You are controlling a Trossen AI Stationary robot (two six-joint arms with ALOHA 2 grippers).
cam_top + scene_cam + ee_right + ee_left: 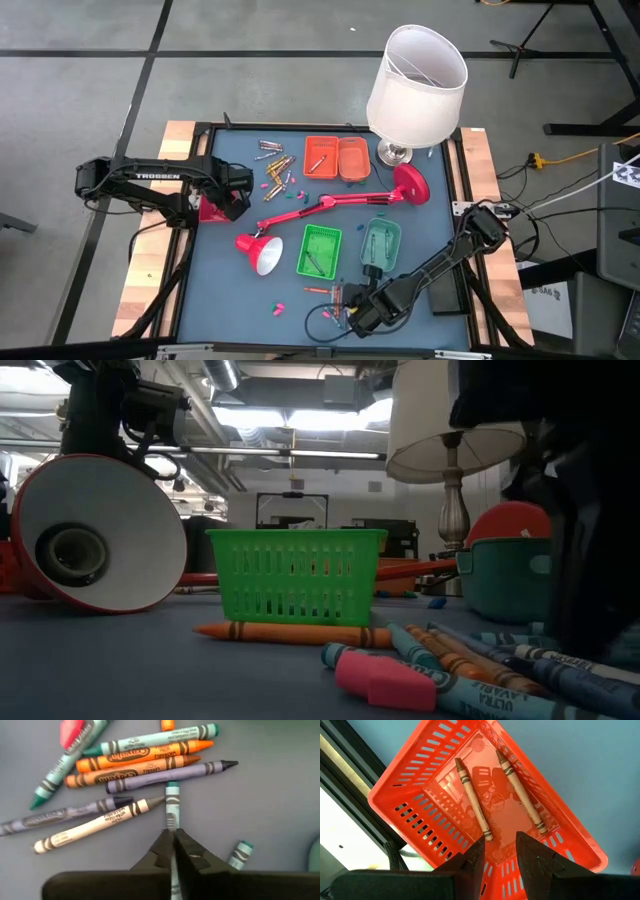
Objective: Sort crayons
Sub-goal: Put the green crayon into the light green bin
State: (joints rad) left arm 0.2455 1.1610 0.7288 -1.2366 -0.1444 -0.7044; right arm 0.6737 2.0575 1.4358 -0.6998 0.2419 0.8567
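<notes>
Crayons (pixel 135 762) lie in a loose heap just beside the green basket (pixel 320 250). The right gripper (pixel 173 836) is shut and empty just above one teal crayon (pixel 172 802) at the heap's edge. It holds only the very end, so it could slip or bump its neighbours. The left gripper (pixel 500 851), partly open and empty, hangs over a red basket (pixel 420 795).

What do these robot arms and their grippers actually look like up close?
Both arms are dark, almost black, built of jointed segments. The left arm carries white TROSSEN lettering along one link, and black cables trail from the bases of both arms. The left gripper and the right gripper each end in two dark, wedge-shaped fingers that taper towards the tips, fixed to a blocky black body.
</notes>
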